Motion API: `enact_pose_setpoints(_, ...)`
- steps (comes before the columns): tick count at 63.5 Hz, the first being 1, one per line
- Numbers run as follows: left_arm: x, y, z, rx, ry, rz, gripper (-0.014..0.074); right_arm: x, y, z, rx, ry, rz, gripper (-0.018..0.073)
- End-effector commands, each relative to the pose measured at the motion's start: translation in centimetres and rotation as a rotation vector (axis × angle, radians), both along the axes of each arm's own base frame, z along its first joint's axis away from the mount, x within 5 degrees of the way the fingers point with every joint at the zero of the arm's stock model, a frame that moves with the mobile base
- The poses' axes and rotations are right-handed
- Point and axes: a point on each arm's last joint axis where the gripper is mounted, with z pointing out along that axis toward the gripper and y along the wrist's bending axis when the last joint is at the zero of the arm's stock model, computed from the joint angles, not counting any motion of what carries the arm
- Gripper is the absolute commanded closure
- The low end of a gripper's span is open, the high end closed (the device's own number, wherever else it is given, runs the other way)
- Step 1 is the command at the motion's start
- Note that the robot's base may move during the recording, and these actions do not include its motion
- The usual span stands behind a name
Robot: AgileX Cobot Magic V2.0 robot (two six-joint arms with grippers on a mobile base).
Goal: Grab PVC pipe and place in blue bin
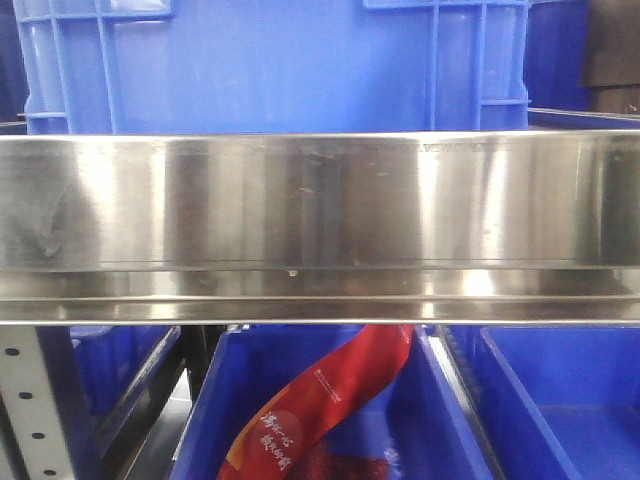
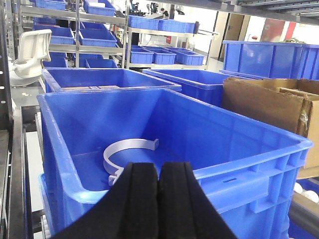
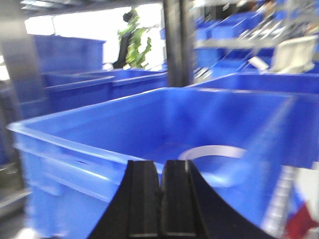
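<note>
The PVC pipe, a thin white half-ring strap with flat end tabs, lies on the floor of a large blue bin. My left gripper is shut with nothing in it, hovering outside the bin's near rim. The blurred right wrist view shows the same white PVC pipe inside the blue bin from the other side, with my right gripper shut and empty at the near wall. Neither gripper touches the strap.
A brown cardboard box stands right of the bin. More blue bins fill the shelves behind. In the front view a steel shelf beam spans the picture, with a red ribbon in a lower blue bin.
</note>
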Motion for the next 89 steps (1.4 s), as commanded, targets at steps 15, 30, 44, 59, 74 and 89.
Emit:
enact_pose_setpoints(15,-0.2,0.0,0.3,-0.015,-0.022,-0.004,0.0707,-4.2,-5.5,-6.7,-0.028,-0.009,-0.328,0.0728)
enact_pose_setpoints(30,-0.2,0.0,0.3,-0.015,-0.022,-0.004,0.0707,-6.7,-6.8,-12.3,-0.039,-0.001,-0.472,0.0728)
enact_pose_setpoints(44,-0.2,0.0,0.3,-0.015,-0.022,-0.004,0.0707,-8.2,-6.8,-14.8,-0.051,-0.063,-0.484,0.0728)
enact_pose_setpoints(59,-0.2,0.0,0.3,-0.015,-0.022,-0.004,0.0707,-8.5,-6.8,-15.6,-0.118,0.004,-0.479,0.0728)
enact_pose_setpoints(74,-0.2,0.0,0.3,-0.018,-0.027,-0.004,0.0707,-8.5,-6.8,-15.6,-0.107,0.006,-0.478,0.0728)
enact_pose_setpoints(89,-0.2,0.0,0.3,-0.018,-0.027,-0.004,0.0707,-8.5,-6.8,-15.4,-0.095,-0.021,-0.480,0.0728)
